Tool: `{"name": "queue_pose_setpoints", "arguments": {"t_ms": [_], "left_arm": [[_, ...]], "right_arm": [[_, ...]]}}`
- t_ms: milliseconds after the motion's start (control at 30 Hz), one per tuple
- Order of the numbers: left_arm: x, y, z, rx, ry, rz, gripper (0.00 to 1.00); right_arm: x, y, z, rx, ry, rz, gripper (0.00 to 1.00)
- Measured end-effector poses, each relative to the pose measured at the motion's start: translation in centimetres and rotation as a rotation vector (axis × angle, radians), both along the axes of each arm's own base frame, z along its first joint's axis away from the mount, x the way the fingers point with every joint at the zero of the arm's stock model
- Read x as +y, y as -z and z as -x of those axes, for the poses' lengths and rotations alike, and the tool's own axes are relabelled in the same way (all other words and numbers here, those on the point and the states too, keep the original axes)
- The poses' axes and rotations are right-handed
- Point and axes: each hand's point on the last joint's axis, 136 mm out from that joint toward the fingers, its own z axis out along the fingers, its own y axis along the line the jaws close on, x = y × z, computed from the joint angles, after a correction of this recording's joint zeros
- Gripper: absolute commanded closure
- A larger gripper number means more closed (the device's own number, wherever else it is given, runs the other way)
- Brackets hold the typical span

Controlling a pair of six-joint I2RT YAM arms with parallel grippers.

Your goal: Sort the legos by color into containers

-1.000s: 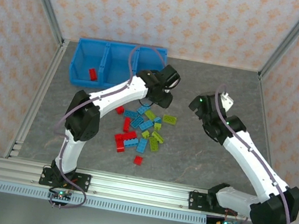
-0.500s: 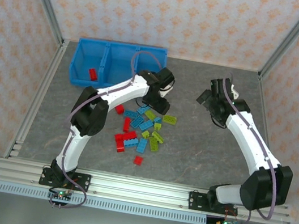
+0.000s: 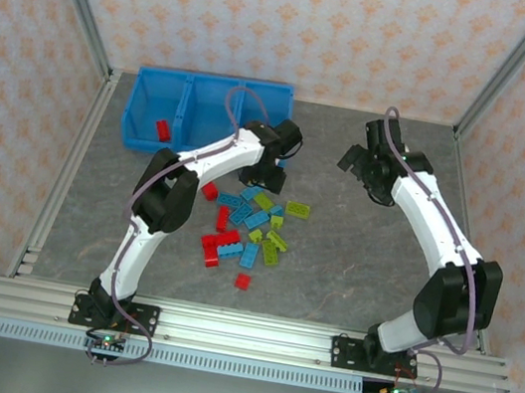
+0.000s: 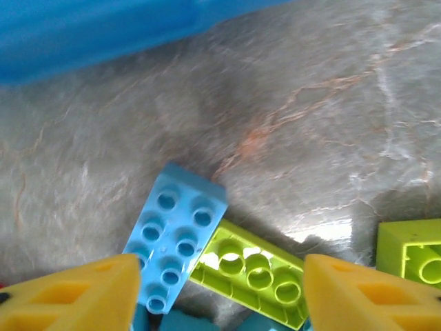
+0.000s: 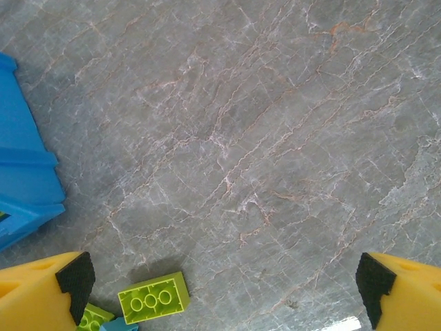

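The legos [image 3: 250, 223], red, light blue and lime green, lie in a loose pile on the grey table. One red lego [image 3: 163, 129] is in the left compartment of the blue containers tray [image 3: 217, 79]. My left gripper [image 3: 269, 170] hangs low over the pile's far edge. In the left wrist view it [image 4: 220, 296] is open, with a light blue brick [image 4: 176, 234] and an upturned lime brick [image 4: 255, 272] lying between its yellow fingers [image 4: 69, 293]. My right gripper [image 3: 359, 160] stands wide open over bare table right of the pile, and a lime brick [image 5: 153, 296] lies near its left finger [image 5: 45, 289].
Metal posts and patterned walls enclose the table. The tray's blue wall [image 4: 103, 27] runs just beyond the left gripper, and its corner [image 5: 24, 172] lies to the left in the right wrist view. Bare table spreads to the right [image 3: 401, 270].
My left gripper has opened and moved down and left over the pile's far edge. The right arm has swung toward the back and left, its gripper staying wide open.
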Motion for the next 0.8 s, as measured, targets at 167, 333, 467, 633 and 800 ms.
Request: {"name": "queue_pose_setpoints", "arguments": {"t_ms": [167,333,467,633,800], "left_arm": [[1.4,0.2,0.6,0.084,-0.176,0.052,0.34],[2.2,1.1,0.7,0.097,-0.285,0.048,0.24],[2.2,1.8,0.0,0.071,-0.263,0.037,0.25],[1.6,3.8,-1.0,0.070,-0.186,0.034,0.34],[1.4,4.3,-1.4,0.066,-0.144,0.025,0.56]], "right_arm": [[0.2,1.0,0.2,0.053,-0.019,0.006,0.01],[0.4,1.6,0.8,0.089,-0.046,0.007,0.01],[0.5,1.6,0.9,0.092,-0.060,0.009,0.01],[0.5,1.5,0.8,0.090,-0.072,0.016,0.01],[0.5,1.5,0.9,0.093,-0.072,0.017,0.01]]}}
